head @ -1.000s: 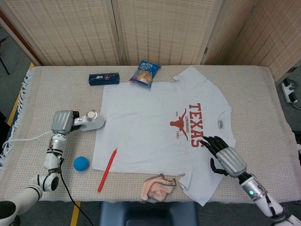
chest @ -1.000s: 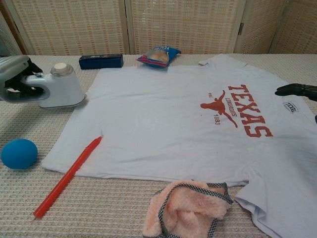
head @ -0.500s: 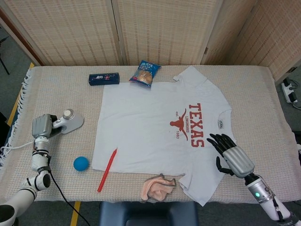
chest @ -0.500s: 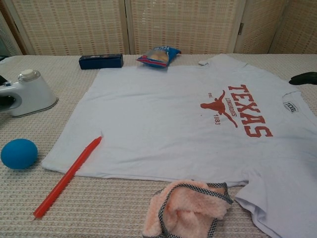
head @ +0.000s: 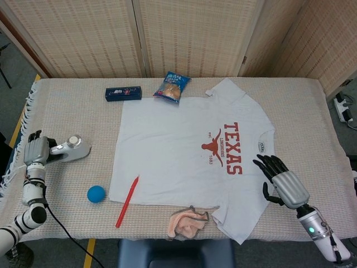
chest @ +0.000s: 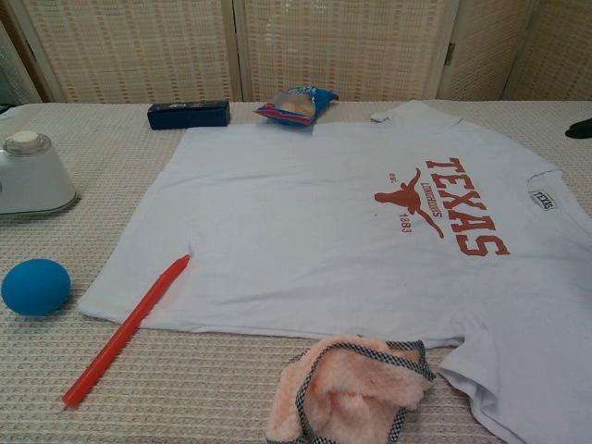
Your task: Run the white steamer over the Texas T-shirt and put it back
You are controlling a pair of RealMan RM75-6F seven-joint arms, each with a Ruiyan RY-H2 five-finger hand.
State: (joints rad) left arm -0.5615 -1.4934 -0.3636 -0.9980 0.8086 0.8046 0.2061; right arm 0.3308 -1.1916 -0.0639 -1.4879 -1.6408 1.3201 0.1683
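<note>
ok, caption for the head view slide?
Left hand at the steamer off the T-shirt; right hand open beside its sleeve.

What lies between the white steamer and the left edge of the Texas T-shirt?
Only bare woven tablecloth. In the head view, the white steamer stands apart from the white Texas T-shirt; the blue ball lies nearer the camera, outside that stretch.

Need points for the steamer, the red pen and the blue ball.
steamer (chest: pixel 35 180), chest view, on its white body.
red pen (chest: pixel 127 331), chest view, mid-barrel.
blue ball (head: pixel 96 194), head view, centre of the ball.
</note>
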